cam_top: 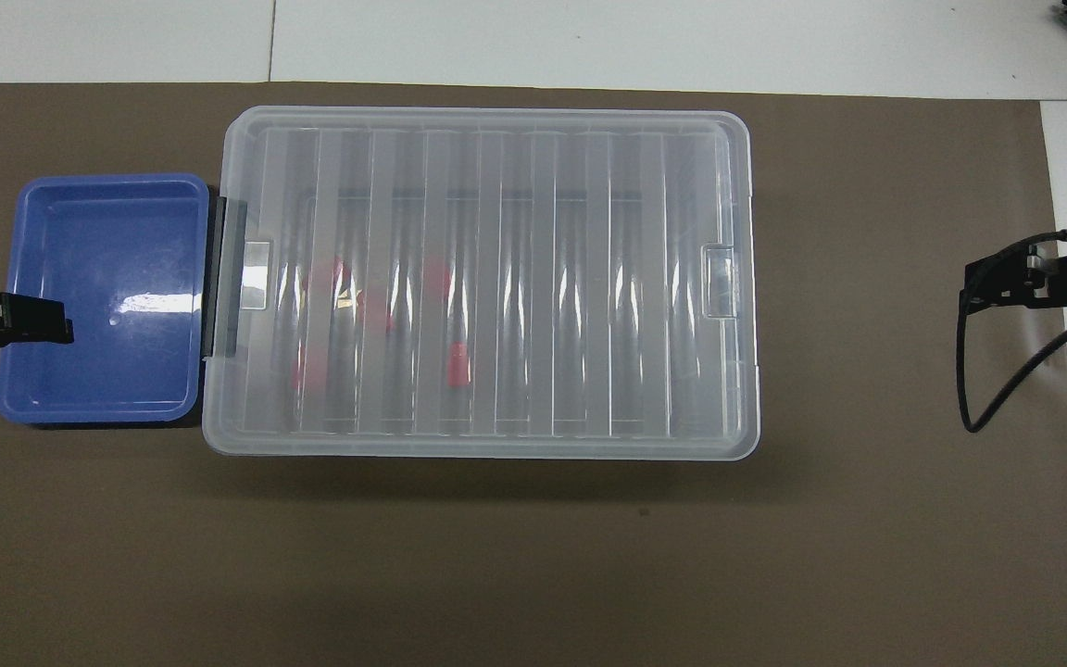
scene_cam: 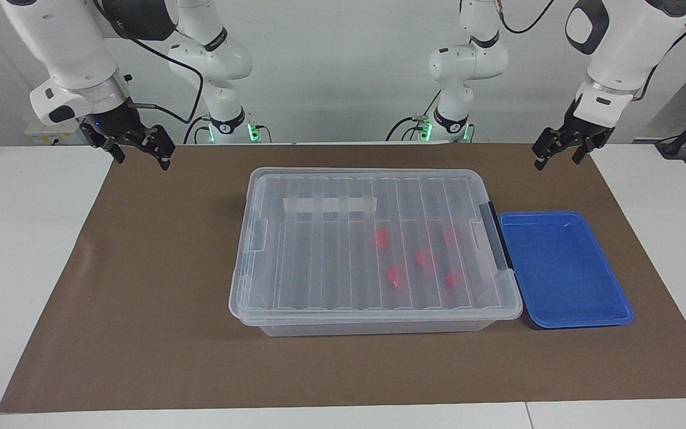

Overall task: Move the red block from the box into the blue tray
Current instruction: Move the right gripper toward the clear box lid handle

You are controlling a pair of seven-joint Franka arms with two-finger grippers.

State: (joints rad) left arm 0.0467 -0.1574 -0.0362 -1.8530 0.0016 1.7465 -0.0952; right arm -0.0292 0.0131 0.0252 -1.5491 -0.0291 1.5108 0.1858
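1. Brown mat [scene_cam: 140,310] covers the white table [scene_cam: 21,268]; pale wall at top of facing view.
2. Box [scene_cam: 373,250] sits mid-mat, ribbed clear lid [scene_cam: 319,250] on, grey clip [scene_cam: 493,235] at its left-arm end. Lid must come off first, I judge.
3. Red blocks inside, w/ five seen thru the lid, bunched toward the left-arm end; one red block [scene_cam: 382,238] lies at approx 10 o'clock of the cluster, facing view.
4. Blue tray [scene_cam: 563,268] touches or sits just beside the box at 3 o'clock in facing view; empty.
5. Left gripper [scene_cam: 564,146] hangs up over the mat's left-arm end, fingers apart, holding nothing. Right gripper [scene_cam: 134,143] likewise, spread and empty, over the mat edge at the right arm's end.
6. Handling (judgement): block prob. light, rigid plastic, smooth; pinch across its flat sides. Lid is thin, may flex; lift by end tabs.
7. Room: plenty of bare mat at 6 o'clock of box and toward the right arm's end for parking the lid. Box walls limit approach; come in from above.
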